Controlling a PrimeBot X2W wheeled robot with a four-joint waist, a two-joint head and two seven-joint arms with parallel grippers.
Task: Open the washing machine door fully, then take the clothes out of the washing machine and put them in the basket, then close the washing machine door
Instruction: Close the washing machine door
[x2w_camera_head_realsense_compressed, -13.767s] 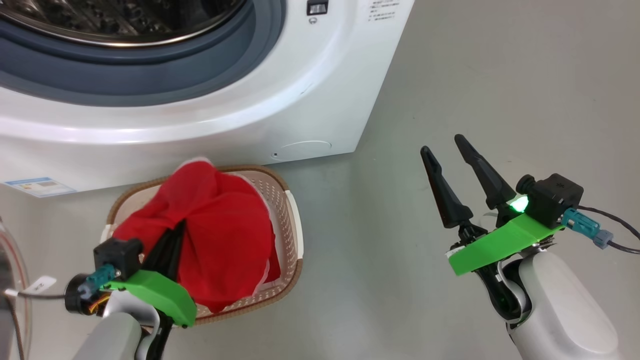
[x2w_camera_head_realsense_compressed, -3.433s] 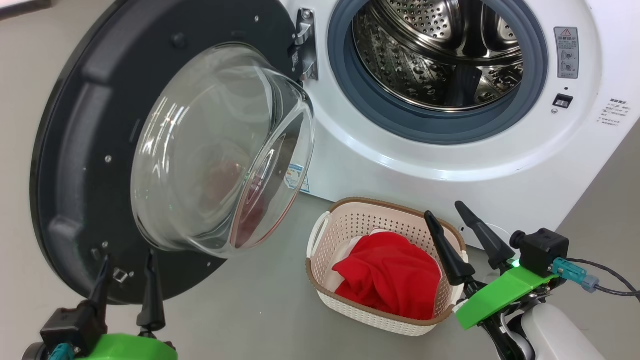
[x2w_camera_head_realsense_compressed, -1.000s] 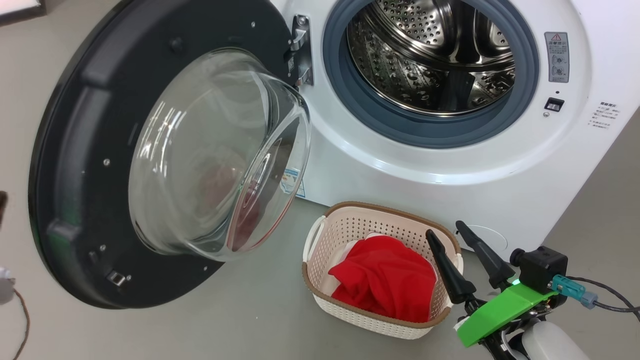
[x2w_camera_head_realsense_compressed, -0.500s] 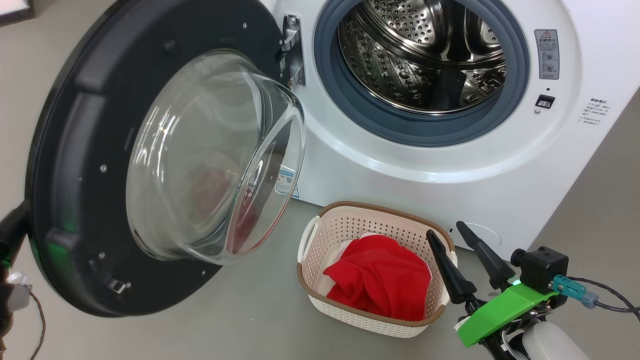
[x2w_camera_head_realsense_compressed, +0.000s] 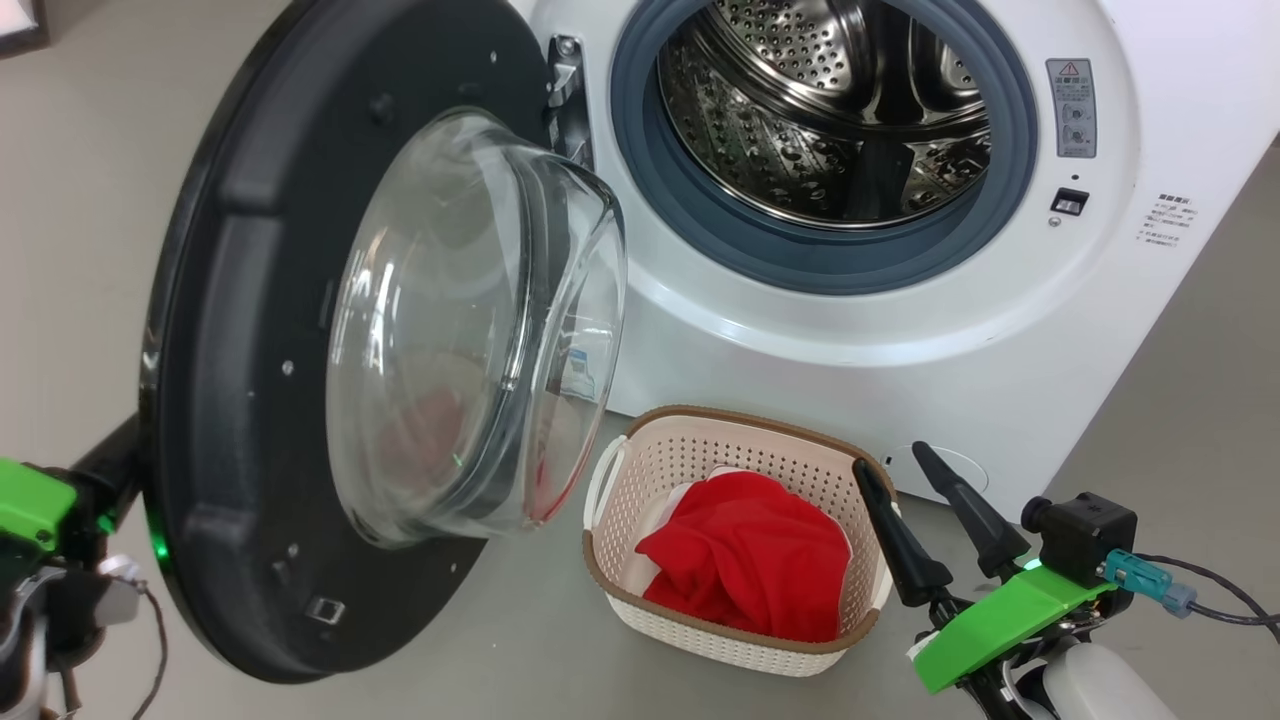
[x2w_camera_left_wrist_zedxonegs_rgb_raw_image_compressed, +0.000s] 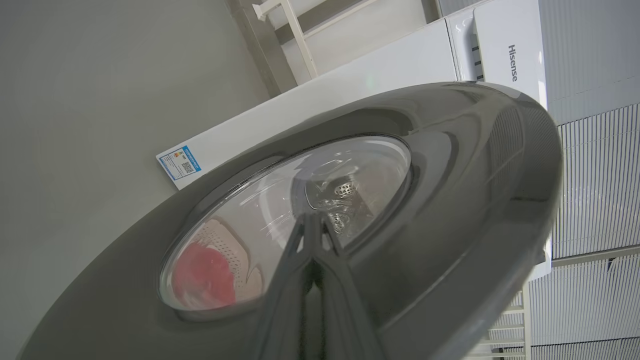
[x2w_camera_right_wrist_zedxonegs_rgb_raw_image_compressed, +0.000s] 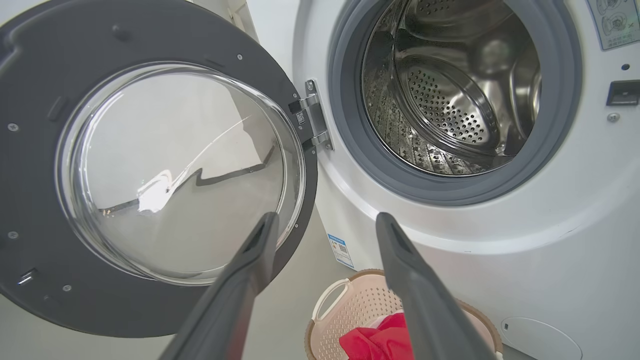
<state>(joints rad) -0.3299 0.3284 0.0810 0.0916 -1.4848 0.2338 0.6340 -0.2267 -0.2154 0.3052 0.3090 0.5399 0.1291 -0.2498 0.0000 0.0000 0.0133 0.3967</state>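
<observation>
The washing machine door (x2w_camera_head_realsense_compressed: 230, 300) stands partly swung out to the left of the white washing machine (x2w_camera_head_realsense_compressed: 900, 340), whose steel drum (x2w_camera_head_realsense_compressed: 830, 110) looks bare. Red clothes (x2w_camera_head_realsense_compressed: 745, 565) lie in the cream basket (x2w_camera_head_realsense_compressed: 740, 418) on the floor in front of the machine. My left gripper (x2w_camera_left_wrist_zedxonegs_rgb_raw_image_compressed: 310, 220) is shut, its joined tips pressed against the door's glossy outer face (x2w_camera_left_wrist_zedxonegs_rgb_raw_image_compressed: 450, 175). In the head view its dark fingers (x2w_camera_head_realsense_compressed: 112, 458) run behind the door's left edge. My right gripper (x2w_camera_head_realsense_compressed: 890, 462) hangs open beside the basket's right end, holding nothing.
Grey floor (x2w_camera_head_realsense_compressed: 1180, 380) stretches right of the machine. A blue label (x2w_camera_left_wrist_zedxonegs_rgb_raw_image_compressed: 180, 162) sits low on the machine's front. White slatted panels (x2w_camera_left_wrist_zedxonegs_rgb_raw_image_compressed: 595, 190) stand beyond the door in the left wrist view. A cable (x2w_camera_head_realsense_compressed: 1220, 590) trails from my right wrist.
My left gripper has come in behind the door's left edge, and the door has swung some way towards the machine. The right gripper has held still.
</observation>
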